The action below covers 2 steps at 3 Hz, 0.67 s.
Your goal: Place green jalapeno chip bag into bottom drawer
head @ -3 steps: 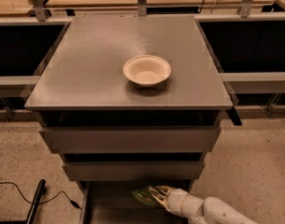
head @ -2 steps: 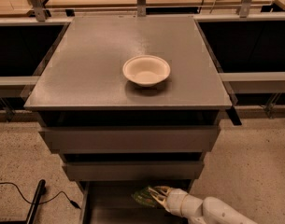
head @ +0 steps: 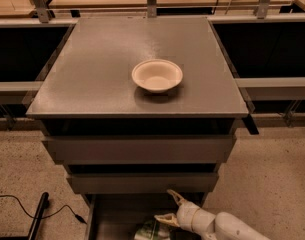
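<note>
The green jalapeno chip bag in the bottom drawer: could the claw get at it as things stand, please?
Probably yes. The claw sits open over the pulled-out bottom drawer, just above the green jalapeno chip bag, with nothing between them; the drawers above sit further in and do not block it.

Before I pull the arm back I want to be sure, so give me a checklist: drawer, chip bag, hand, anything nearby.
1. The bottom drawer is pulled out: ok.
2. The green jalapeno chip bag lies inside it: ok, though the picture's lower edge cuts it off.
3. The hand is over the drawer's right half, fingers spread: ok.
4. Bag free of the lower finger: cannot tell; they sit very close.
5. Upper finger clear of the middle drawer front: cannot tell.
6. The white bowl sits up on the cabinet top, away from the arm: ok.
</note>
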{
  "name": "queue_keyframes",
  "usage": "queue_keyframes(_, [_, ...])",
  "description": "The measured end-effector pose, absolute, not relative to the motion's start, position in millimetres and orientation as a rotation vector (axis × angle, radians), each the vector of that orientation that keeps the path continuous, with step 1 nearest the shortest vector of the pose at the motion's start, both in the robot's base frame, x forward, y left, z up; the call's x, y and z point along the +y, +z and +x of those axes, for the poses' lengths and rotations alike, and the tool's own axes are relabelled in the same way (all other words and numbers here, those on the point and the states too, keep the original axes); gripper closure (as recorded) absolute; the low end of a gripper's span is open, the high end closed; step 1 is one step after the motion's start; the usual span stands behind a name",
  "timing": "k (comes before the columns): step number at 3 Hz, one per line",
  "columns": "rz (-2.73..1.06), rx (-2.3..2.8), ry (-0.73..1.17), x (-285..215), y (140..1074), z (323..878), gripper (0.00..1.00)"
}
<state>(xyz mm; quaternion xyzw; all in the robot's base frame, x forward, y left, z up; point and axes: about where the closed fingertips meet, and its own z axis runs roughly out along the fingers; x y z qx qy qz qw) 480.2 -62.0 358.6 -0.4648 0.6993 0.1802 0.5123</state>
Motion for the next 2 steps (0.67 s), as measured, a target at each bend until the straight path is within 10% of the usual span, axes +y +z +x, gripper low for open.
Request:
queue_keyframes(1, [-1.142, 1.688, 0.368, -67.5, 350.9, 468.8, 0.53])
queue_keyframes(2, [-1.173, 1.699, 0.355, -78.4, 346.5, 461.1, 0.55])
